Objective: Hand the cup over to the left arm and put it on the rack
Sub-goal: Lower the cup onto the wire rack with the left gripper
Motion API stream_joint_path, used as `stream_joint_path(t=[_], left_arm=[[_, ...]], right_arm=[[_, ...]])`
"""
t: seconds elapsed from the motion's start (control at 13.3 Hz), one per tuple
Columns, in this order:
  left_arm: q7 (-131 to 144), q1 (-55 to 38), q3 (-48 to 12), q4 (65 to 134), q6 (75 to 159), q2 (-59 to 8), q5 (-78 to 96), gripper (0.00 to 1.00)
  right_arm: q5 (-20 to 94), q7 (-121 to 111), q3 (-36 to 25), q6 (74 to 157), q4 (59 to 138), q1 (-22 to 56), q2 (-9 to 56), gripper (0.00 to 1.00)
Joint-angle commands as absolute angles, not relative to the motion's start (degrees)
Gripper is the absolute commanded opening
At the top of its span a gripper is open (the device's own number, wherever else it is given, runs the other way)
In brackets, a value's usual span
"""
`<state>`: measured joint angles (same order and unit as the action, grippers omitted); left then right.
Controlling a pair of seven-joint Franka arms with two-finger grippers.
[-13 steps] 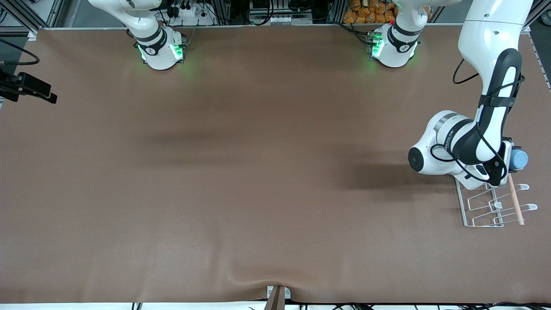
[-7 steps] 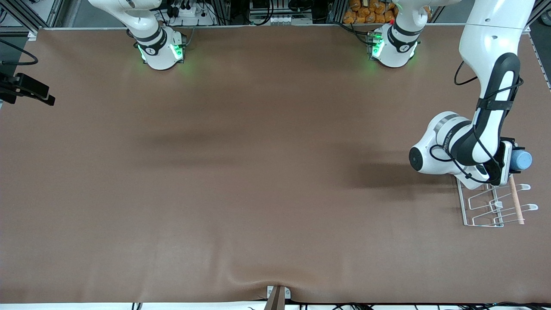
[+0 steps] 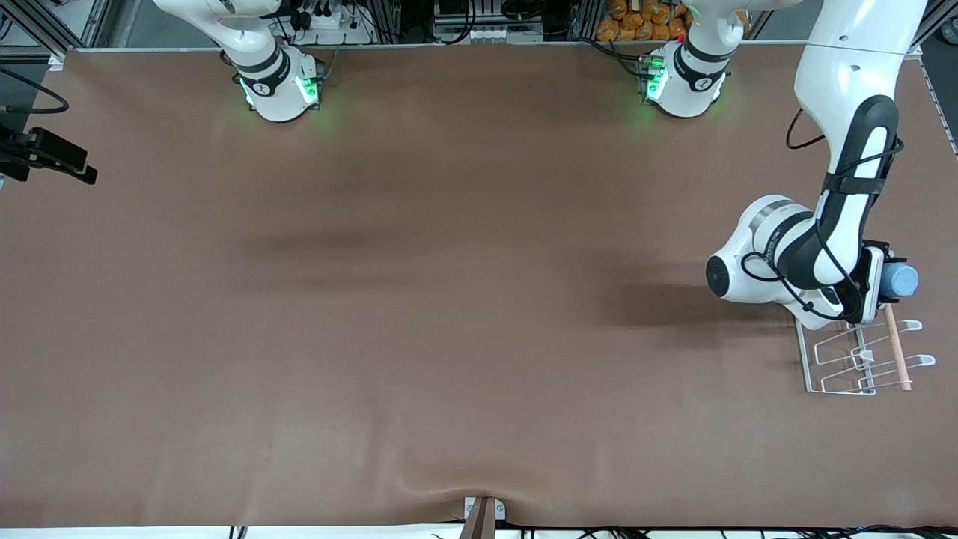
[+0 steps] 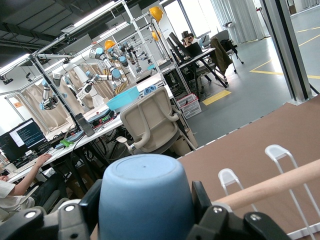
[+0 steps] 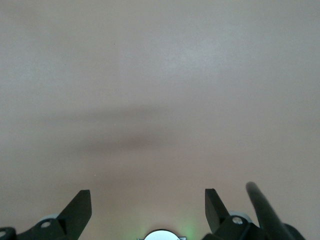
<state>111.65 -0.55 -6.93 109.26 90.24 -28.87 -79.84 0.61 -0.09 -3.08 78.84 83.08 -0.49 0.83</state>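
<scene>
- The left gripper point(image 4: 145, 220) is clamped on the light-blue cup point(image 3: 898, 280), holding it upside down over the end of the rack point(image 3: 861, 358) nearest the arm bases, above the wooden rod point(image 3: 897, 348).
- The right gripper point(image 5: 148, 212) waits with its fingers spread wide and nothing between them, above bare brown table point(image 3: 419, 299).

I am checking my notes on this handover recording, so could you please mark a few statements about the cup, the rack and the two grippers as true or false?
1. The left gripper is shut on the light-blue cup. True.
2. The cup already hangs on a peg of the white wire rack. False: it is held in the gripper, over the rack's end farther from the front camera.
3. The right gripper holds something. False: its fingers stand open over the bare brown table.
4. A light wooden rod runs along one side of the rack. True.
5. In the left wrist view the cup's closed bottom faces away from the camera. False: it faces toward the camera.
</scene>
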Motion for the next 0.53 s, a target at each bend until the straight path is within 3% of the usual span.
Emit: stream_joint_path(t=[0.0, 0.45], left_arm=[[112.5, -0.6, -6.9, 109.3, 90.4, -29.4, -81.0, 0.42], [112.6, -0.4, -6.9, 109.2, 90.4, -31.1, -81.1, 0.47]], right_arm=[[-0.6, -0.6, -2.8, 79.0, 83.5, -0.7, 0.1, 1.00], [-0.5, -0.6, -2.9, 78.9, 83.7, -0.9, 0.1, 1.00]])
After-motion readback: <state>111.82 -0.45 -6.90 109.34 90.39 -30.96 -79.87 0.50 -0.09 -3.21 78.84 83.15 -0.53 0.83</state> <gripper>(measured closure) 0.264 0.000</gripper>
